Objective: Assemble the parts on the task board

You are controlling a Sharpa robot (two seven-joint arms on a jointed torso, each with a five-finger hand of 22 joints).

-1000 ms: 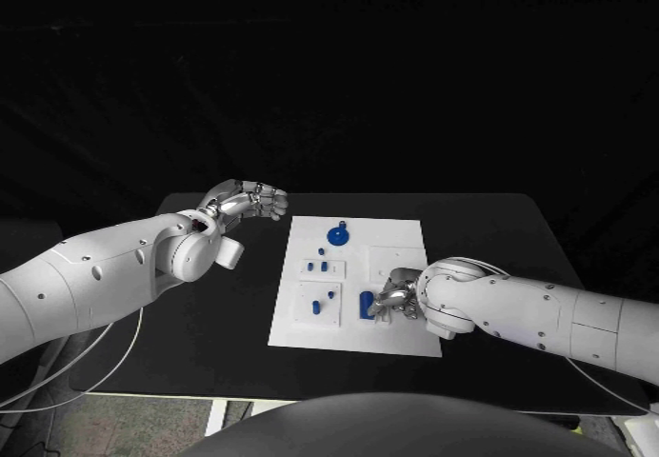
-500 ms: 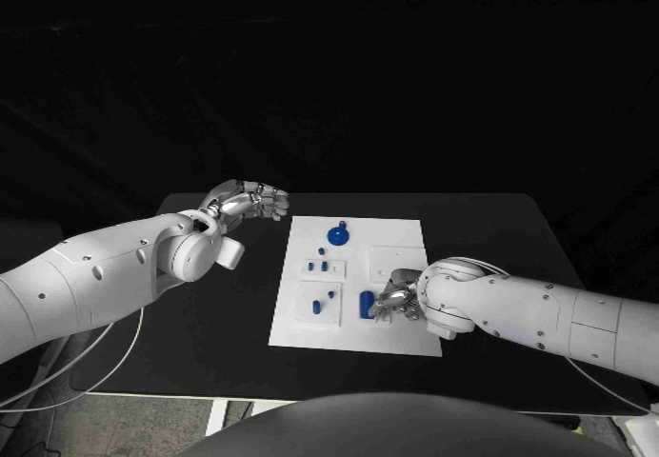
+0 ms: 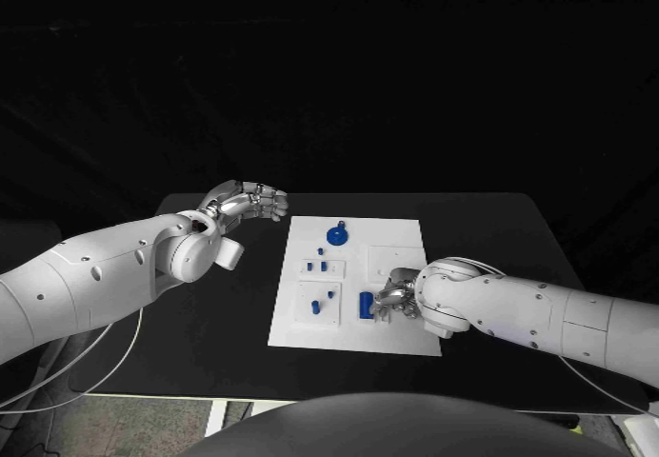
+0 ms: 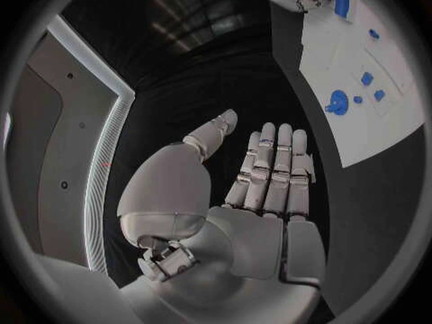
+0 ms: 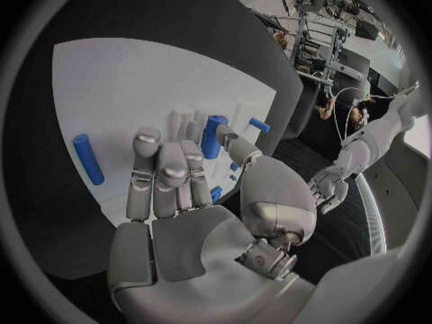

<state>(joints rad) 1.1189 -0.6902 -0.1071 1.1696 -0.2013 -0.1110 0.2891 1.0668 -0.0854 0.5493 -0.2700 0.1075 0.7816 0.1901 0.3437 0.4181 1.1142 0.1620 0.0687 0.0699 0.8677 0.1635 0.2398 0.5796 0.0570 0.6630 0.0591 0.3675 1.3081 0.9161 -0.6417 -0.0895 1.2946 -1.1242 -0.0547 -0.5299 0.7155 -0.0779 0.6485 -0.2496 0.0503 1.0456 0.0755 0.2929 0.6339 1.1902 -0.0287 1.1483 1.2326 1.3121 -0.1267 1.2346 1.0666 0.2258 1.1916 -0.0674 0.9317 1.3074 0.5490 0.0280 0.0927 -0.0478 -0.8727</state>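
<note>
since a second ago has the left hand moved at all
No. In the head view the left hand hangs open off the task board's far left corner, just as it did before, its fingers no nearer the board's edge.

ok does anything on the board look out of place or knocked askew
Nothing stands out. The task board lies flat on the table, the blue parts sit on it, and the right hand rests beside one upright blue part.

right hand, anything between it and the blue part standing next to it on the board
Yes, a small white piece. The right hand is over the task board, its fingers right beside the upright blue part, with that white piece between them.
</note>
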